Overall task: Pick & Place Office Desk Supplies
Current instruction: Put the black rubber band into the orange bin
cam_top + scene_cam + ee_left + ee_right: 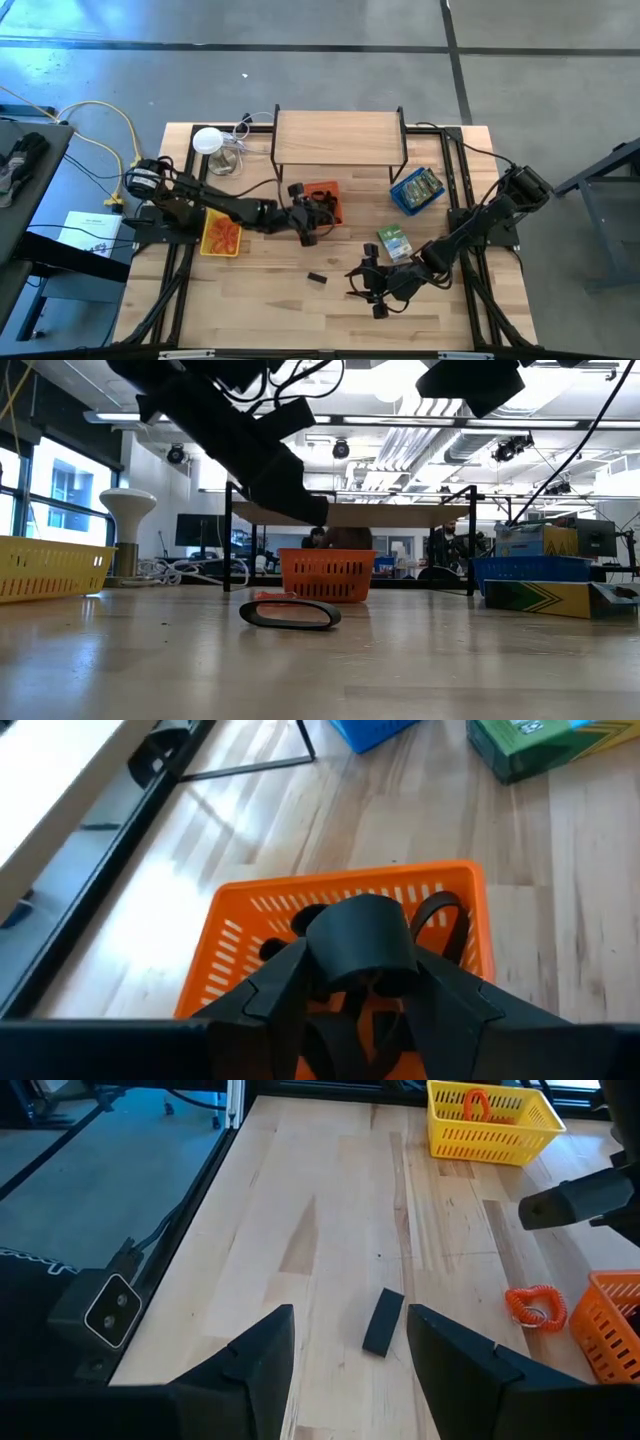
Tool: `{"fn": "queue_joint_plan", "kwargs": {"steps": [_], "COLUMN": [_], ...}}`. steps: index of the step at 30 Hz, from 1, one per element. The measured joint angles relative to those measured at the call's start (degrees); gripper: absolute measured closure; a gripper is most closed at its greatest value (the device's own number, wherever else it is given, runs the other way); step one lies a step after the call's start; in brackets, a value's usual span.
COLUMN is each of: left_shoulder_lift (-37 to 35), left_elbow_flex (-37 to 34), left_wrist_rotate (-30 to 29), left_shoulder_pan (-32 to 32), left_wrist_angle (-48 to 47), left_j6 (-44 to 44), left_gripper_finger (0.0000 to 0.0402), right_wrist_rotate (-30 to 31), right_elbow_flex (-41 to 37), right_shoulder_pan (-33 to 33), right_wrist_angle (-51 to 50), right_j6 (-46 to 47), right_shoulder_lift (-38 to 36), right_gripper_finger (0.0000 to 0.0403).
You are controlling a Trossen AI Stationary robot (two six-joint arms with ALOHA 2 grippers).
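Three trays: yellow point(221, 236), orange point(325, 196), blue point(416, 189); one lamp point(208, 141), one green packet point(394, 242), two grippers point(308, 226) point(372, 290).

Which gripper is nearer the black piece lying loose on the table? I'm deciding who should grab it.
Right. The right gripper is open beside the black piece, facing it; the left gripper hangs over the orange tray, farther off.

Wooden table point(250, 290), yellow tray point(221, 236), orange tray point(327, 194), blue tray point(416, 189), green packet point(394, 242), black band point(317, 278)

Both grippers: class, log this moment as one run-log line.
left gripper: over orange tray, holding black band | right gripper: open, above black piece on table | orange coil: loose beside orange tray
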Motion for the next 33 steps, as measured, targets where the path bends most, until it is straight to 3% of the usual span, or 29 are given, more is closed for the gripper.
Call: {"fn": "queue_joint_plan", "kwargs": {"steps": [13,19,29,33], "left_shoulder_lift": [1.35,1.64,1.64,1.64], "left_elbow_flex": [-0.09,0.02,0.02,0.02], "left_wrist_rotate": [-1.36,-0.73,-0.5,-0.53], "left_shoulder_pan": [-0.21,-0.21,0.32,0.47], "left_wrist_angle": [0.78,1.52,2.08,1.94], "left_j6": [2.31,-2.51,-3.0,-0.04], "left_gripper_finger": [0.0257,0.0257,0.0257,0.0257], "right_wrist_rotate": [-0.01,-0.02,-0.02,-0.02], "right_elbow_flex": [0.0,0.02,0.02,0.02], "right_shoulder_pan": [-1.12,-1.1,-1.1,-1.1], "right_wrist_angle": [0.09,-0.02,0.07,0.06], "right_j6": [0.24,0.26,-0.07,-0.11], "right_shoulder_lift": [0.0,0.0,0.0,0.0], "right_gripper_finger": [0.0219,0.0219,0.0219,0.0219]}}
